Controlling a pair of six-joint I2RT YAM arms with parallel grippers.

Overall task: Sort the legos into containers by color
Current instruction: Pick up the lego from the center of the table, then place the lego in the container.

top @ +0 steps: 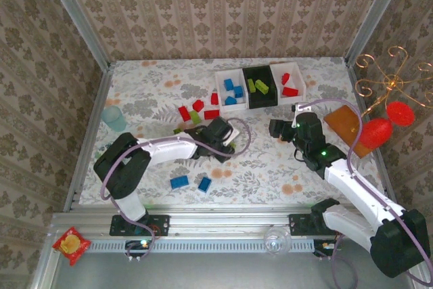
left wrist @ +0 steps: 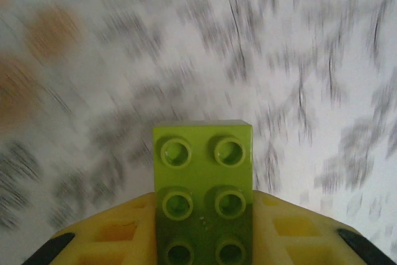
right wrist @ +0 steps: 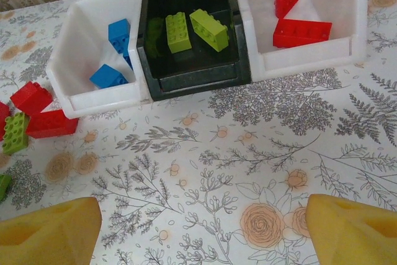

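My left gripper point(left wrist: 203, 218) is shut on a lime green lego point(left wrist: 203, 172), which sticks out forward between the yellow fingers point(left wrist: 105, 234) with its studs up; the cloth behind it is blurred. From above, that gripper point(top: 226, 137) sits mid-table. The right gripper point(right wrist: 201, 234) hangs open over bare cloth in front of the containers point(right wrist: 198, 82), nothing between its fingers. The left white tray point(right wrist: 68, 72) holds blue legos point(right wrist: 119, 32), the black one green legos point(right wrist: 208, 29), the right white tray point(right wrist: 310, 54) red legos point(right wrist: 302, 32).
Loose red legos point(top: 197, 105) and a green one point(top: 195, 117) lie left of the trays. Two blue legos point(top: 179, 181) lie near the front edge. A teal cup point(top: 114, 118) stands far left. An orange block point(top: 342, 123) and red ornaments point(top: 389, 123) sit at the right.
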